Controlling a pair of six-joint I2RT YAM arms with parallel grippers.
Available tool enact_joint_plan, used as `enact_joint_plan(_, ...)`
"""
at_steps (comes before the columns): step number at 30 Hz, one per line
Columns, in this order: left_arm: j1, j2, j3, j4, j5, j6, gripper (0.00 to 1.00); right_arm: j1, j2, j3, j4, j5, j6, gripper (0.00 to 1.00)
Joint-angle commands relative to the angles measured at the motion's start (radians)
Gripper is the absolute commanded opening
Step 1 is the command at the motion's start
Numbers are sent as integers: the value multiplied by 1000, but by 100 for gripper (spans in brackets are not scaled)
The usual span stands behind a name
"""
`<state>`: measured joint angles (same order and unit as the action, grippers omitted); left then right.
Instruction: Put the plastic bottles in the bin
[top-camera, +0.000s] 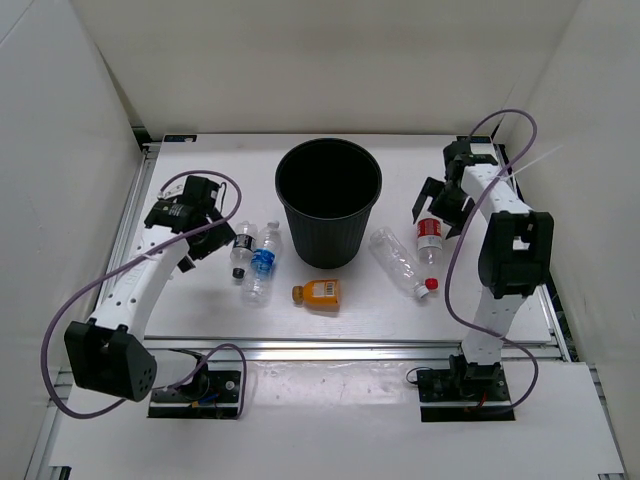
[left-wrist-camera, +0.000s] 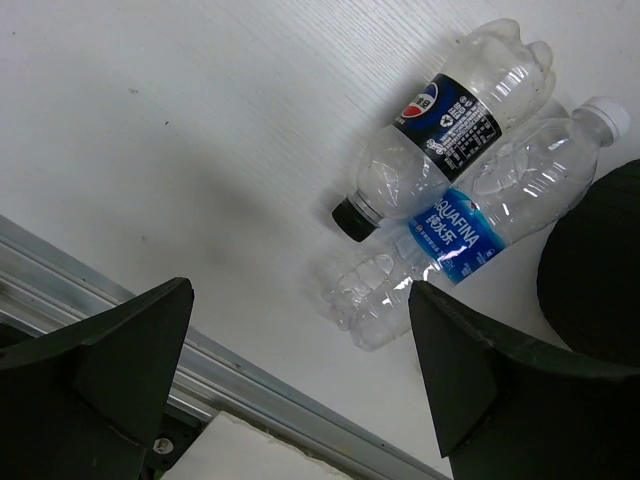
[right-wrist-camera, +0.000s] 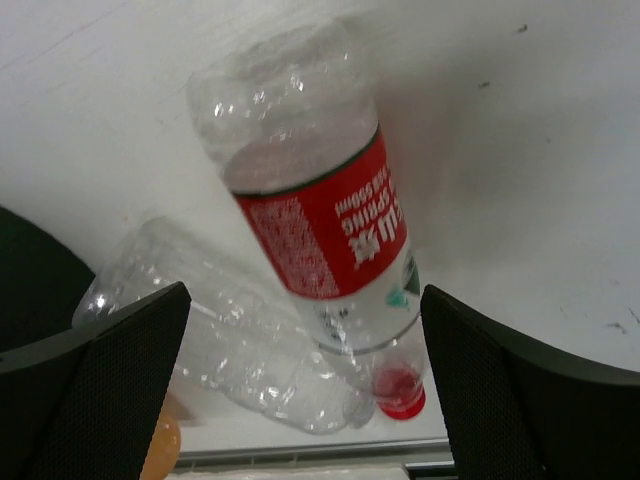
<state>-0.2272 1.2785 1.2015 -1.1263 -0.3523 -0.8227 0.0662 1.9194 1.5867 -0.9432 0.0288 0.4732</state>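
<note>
The black bin (top-camera: 328, 200) stands mid-table. Left of it lie a black-labelled bottle (top-camera: 243, 248) (left-wrist-camera: 450, 120) and a blue-labelled bottle (top-camera: 262, 263) (left-wrist-camera: 470, 225), side by side. A squat orange bottle (top-camera: 318, 293) lies in front of the bin. To its right lie a larger clear bottle (top-camera: 400, 262) (right-wrist-camera: 220, 330) and a red-labelled bottle (top-camera: 429, 240) (right-wrist-camera: 320, 230). My left gripper (top-camera: 212, 232) (left-wrist-camera: 300, 300) is open and empty, left of the two bottles. My right gripper (top-camera: 440, 205) (right-wrist-camera: 305, 295) is open above the red-labelled bottle, holding nothing.
An aluminium rail (top-camera: 350, 347) (left-wrist-camera: 250, 380) runs along the table's near edge. White walls enclose the table on the left, back and right. The bin's dark wall (left-wrist-camera: 595, 270) (right-wrist-camera: 30, 270) shows at the edge of both wrist views.
</note>
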Motion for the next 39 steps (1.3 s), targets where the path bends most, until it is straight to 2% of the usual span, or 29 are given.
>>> enact_joint_plan(1,3,7,-14,20,27,4,100,-12,46,16,32,-9,1,100)
enact_joint_plan(3,3,18,-14,11,18,4,100,-23,64,-19,43,-9,1,100)
enact_joint_plan(5,3,30,-4,2,3,-6,100,-32,64,-28,53,-19,1,92)
enact_joint_plan(6,3,41,-3,2,-11,-6,100,-42,64,-28,63,-36,1,87)
enact_joint_plan(7,3,41,6,2,-25,-6,100,-42,64,-28,63,-36,1,76)
enact_joint_plan(12,3,73,6,2,-36,-41,100,-89,73,22,25,-56,1,46)
enact_joint_plan(15,3,99,27,2,-36,-41,100,-89,20,126,-34,3,28,40)
enact_joint_plan(16,3,108,27,2,-45,-41,100,-89,0,165,-49,13,42,40)
enact_joint_plan(18,3,117,38,2,-45,-41,100,-89,-84,353,-89,13,83,39)
enact_joint_plan(19,3,117,38,2,-45,-41,100,-89,-85,354,-89,-1,94,39)
enact_joint_plan(22,3,127,49,2,-45,-50,100,-69,-148,536,-85,-42,125,39)
enact_joint_plan(24,3,137,59,2,-45,-50,100,-36,-197,579,14,-142,134,43)
enact_joint_plan(27,3,147,59,2,-45,-50,100,53,-237,588,134,-254,108,43)
enact_joint_plan(32,3,176,59,11,-25,-59,100,223,-132,777,214,-332,21,47)
enact_joint_plan(35,3,185,69,11,-14,-59,100,299,-70,777,245,-398,21,54)
enact_joint_plan(36,3,185,78,11,-14,-59,100,322,-60,786,245,-398,31,59)
enact_joint_plan(37,3,194,78,11,-14,-59,100,322,-60,786,233,-398,42,83)
enact_joint_plan(38,3,194,87,11,-14,-59,100,322,-60,786,212,-408,42,94)
enact_joint_plan(39,3,194,87,11,-14,-59,100,322,-81,776,202,-385,42,100)
